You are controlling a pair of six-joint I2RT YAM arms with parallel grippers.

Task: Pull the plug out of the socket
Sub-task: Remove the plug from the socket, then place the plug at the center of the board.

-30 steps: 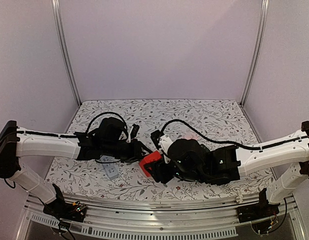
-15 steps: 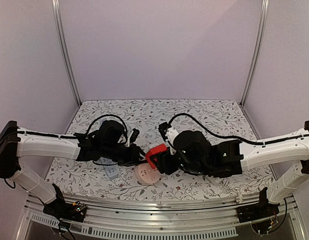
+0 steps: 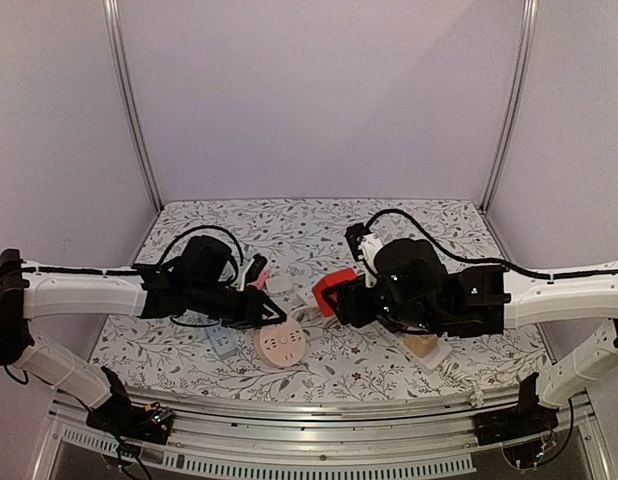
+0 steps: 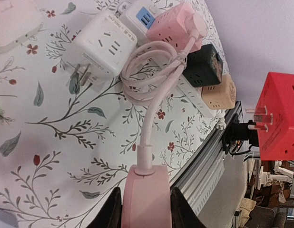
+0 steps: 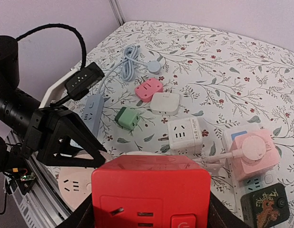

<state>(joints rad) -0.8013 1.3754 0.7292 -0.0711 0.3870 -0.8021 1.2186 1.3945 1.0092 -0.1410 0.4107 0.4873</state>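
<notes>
My left gripper [image 4: 146, 209] is shut on the edge of a round pink socket [image 4: 147, 197], whose pink cord [image 4: 156, 90] coils away over the table. In the top view the socket [image 3: 282, 346] lies low at the front, at the left gripper [image 3: 272, 318]. My right gripper [image 5: 151, 213] is shut on a red cube plug [image 5: 151, 192]. It holds the plug in the air, right of and apart from the socket [image 5: 73, 187]. In the left wrist view the cube [image 4: 280, 118] shows its bare prongs [image 4: 259, 118]. The top view shows the cube [image 3: 338, 291] in the right gripper [image 3: 339, 300].
Other adapters lie on the flowered cloth: a white cube [image 5: 183, 134], a pink cube [image 5: 251, 152], a black cube [image 5: 263, 206], a green cube [image 5: 127, 118], flat pink [image 5: 149, 89] and white [image 5: 165, 103] ones, a grey-blue strip [image 5: 92, 114]. A tan cube [image 3: 421, 345] lies under the right arm. The table's front rail [image 3: 319, 410] is close.
The red cube has moved up and to the right, away from the pink socket, which now lies uncovered. The left gripper has drawn back a little to the left with the socket.
</notes>
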